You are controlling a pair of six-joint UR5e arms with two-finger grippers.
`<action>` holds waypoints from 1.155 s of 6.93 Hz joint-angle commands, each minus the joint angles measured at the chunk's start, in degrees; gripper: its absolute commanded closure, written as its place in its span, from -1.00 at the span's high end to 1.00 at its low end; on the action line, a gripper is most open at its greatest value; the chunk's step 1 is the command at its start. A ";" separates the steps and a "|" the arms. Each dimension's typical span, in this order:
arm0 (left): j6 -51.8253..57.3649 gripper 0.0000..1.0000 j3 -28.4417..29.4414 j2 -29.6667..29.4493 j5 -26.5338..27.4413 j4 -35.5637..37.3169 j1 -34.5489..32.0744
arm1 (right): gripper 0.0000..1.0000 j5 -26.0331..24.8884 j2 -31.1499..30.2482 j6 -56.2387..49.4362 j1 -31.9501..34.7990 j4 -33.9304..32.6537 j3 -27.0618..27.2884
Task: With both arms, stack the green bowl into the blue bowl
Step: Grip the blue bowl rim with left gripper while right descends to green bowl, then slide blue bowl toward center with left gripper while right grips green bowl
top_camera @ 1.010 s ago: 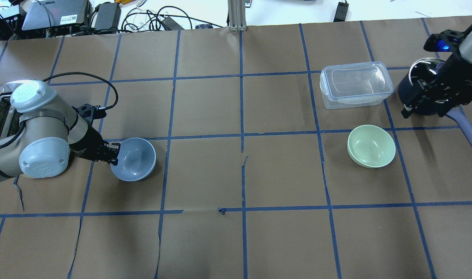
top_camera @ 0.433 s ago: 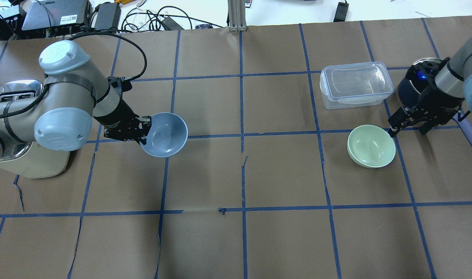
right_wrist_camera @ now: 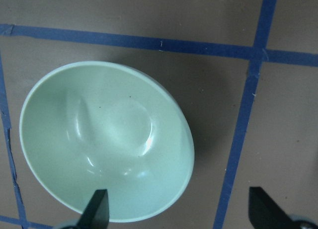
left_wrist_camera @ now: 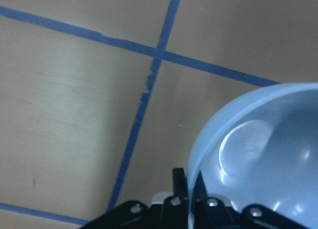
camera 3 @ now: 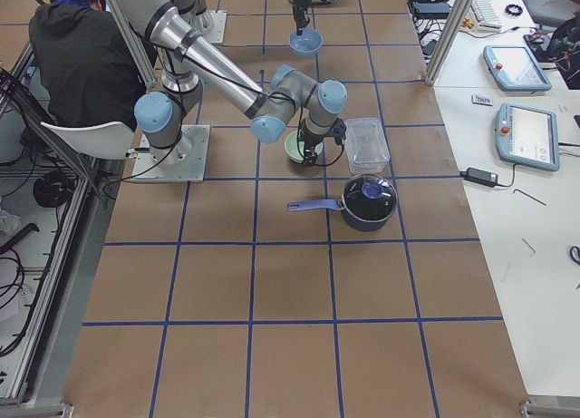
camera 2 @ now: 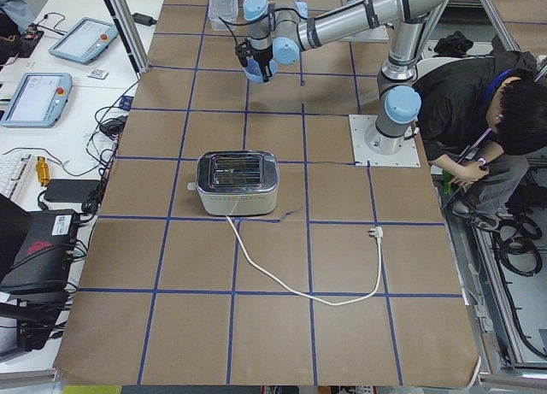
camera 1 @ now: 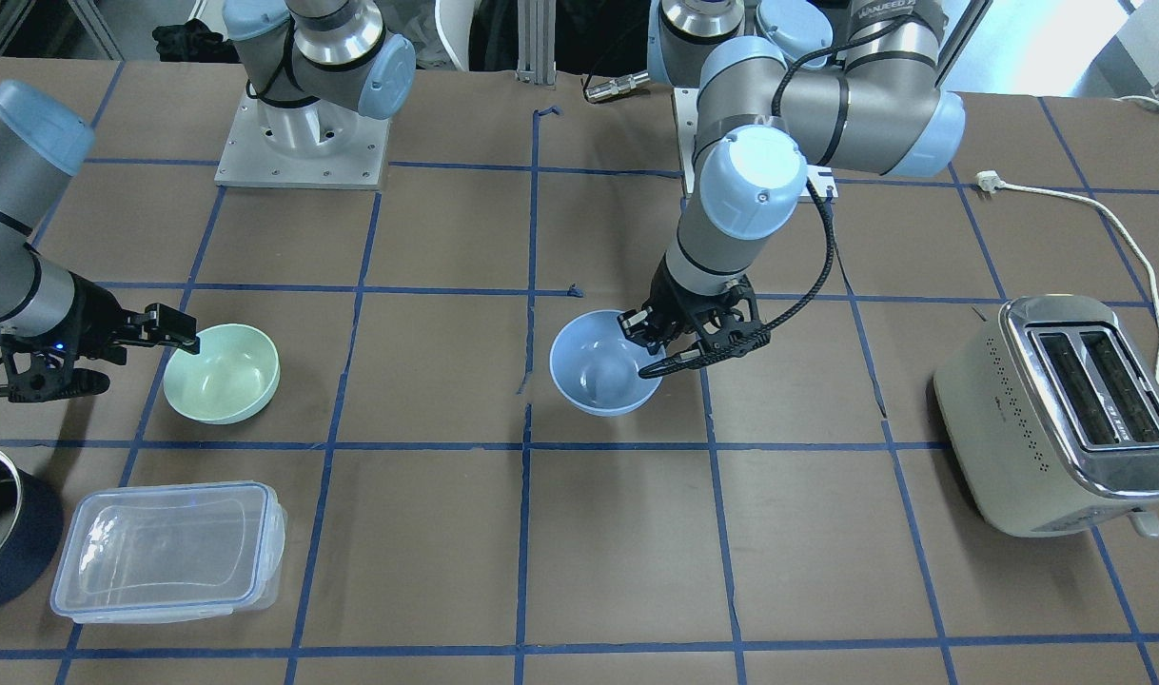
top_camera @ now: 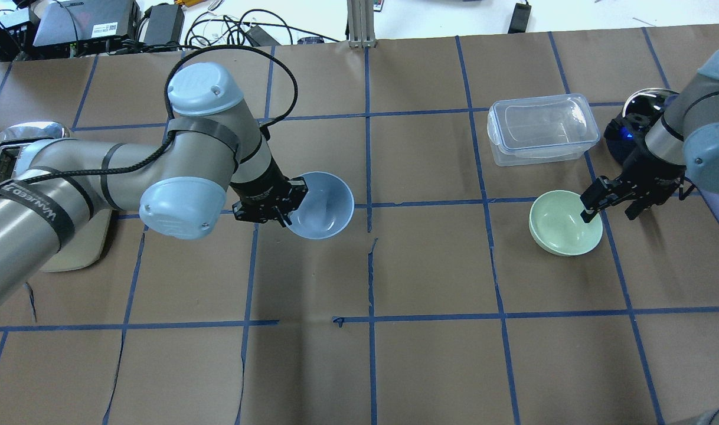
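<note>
My left gripper is shut on the near rim of the blue bowl and holds it tilted, low over the table near the middle. The pinch shows in the left wrist view, with my left gripper on the blue bowl, and in the front view on the bowl. The green bowl sits upright on the table at the right. My right gripper is open over its right rim, one finger above the bowl and one outside. In the right wrist view the green bowl lies just ahead of my right gripper.
A clear rectangular container stands behind the green bowl. A dark lidded pot with a purple handle is at the far right. A toaster with a loose cord stands on my left. A person sits beside the robot's base.
My left arm has carried the blue bowl to the right, toward the table's middle. My right arm has come from over the pot down to the green bowl's right rim, still open.
</note>
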 commanded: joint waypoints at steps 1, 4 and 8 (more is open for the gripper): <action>-7.69 -1.00 -0.16 -2.70 0.04 2.71 -6.06 | 0.95 0.29 2.71 0.30 0.00 -1.16 0.78; -7.73 -1.00 -0.51 -6.31 -2.15 6.93 -7.85 | 0.30 0.38 4.74 1.36 0.00 -3.63 1.83; -7.90 -0.59 -0.68 -6.93 -2.33 6.93 -8.11 | -1.00 0.21 4.56 1.27 0.00 -3.10 1.57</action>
